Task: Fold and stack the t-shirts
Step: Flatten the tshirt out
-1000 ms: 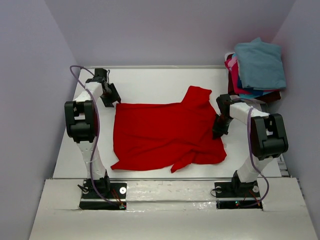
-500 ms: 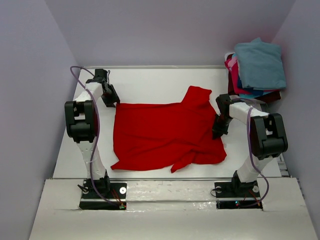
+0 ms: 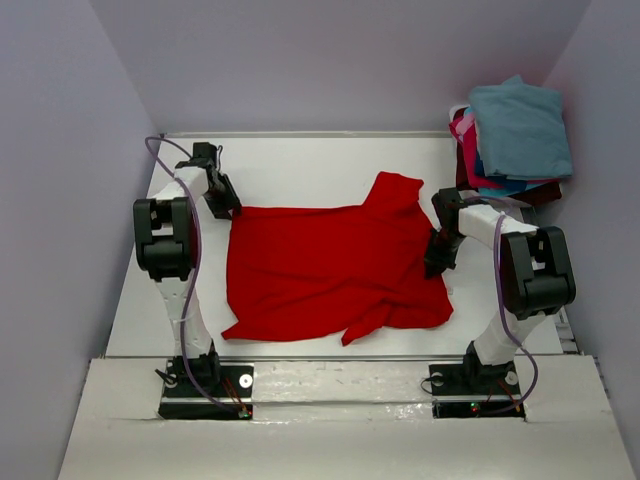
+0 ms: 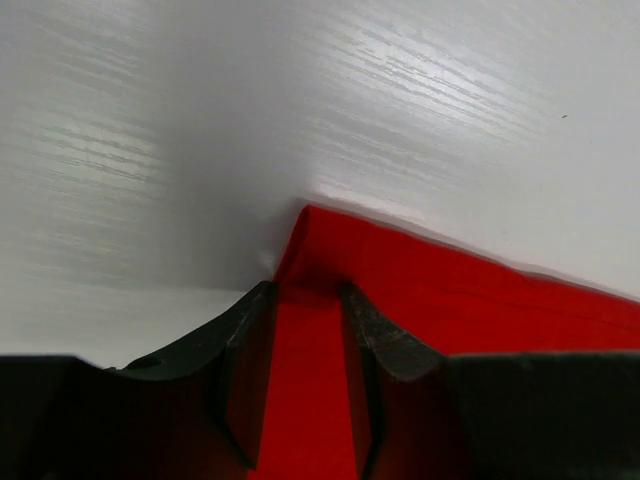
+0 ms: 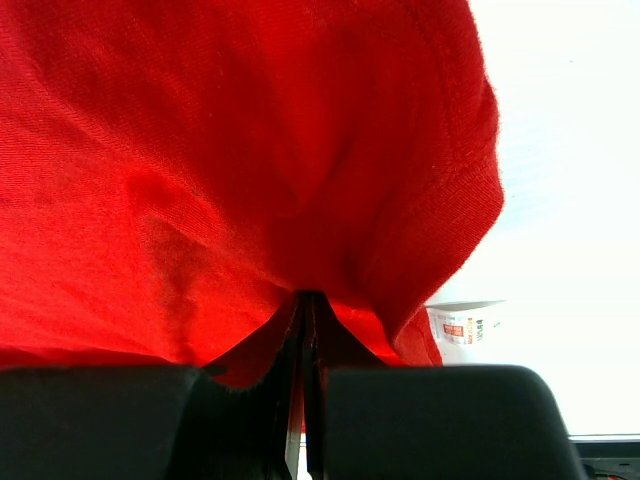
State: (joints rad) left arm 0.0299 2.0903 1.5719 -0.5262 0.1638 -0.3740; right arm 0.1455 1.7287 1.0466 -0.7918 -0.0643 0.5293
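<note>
A bright red t-shirt (image 3: 330, 270) lies spread on the white table (image 3: 300, 165), one sleeve pointing to the back right. My left gripper (image 3: 228, 204) is down at its back-left corner. In the left wrist view its jaws (image 4: 305, 292) stand apart astride that corner, and the red t-shirt (image 4: 450, 290) lies flat between them. My right gripper (image 3: 437, 266) is at the shirt's right edge. In the right wrist view it (image 5: 305, 300) is shut on a fold of the red t-shirt (image 5: 250, 150), which bunches up above the fingers.
Other t-shirts are piled at the back right corner, a teal-blue one (image 3: 518, 128) on top of pink (image 3: 466, 150), blue and dark ones. A white care label (image 5: 465, 325) shows under the red cloth. Grey walls close in on both sides.
My left gripper has edged onto the shirt's back-left corner and its jaws have narrowed. The right gripper and the shirt have stayed put.
</note>
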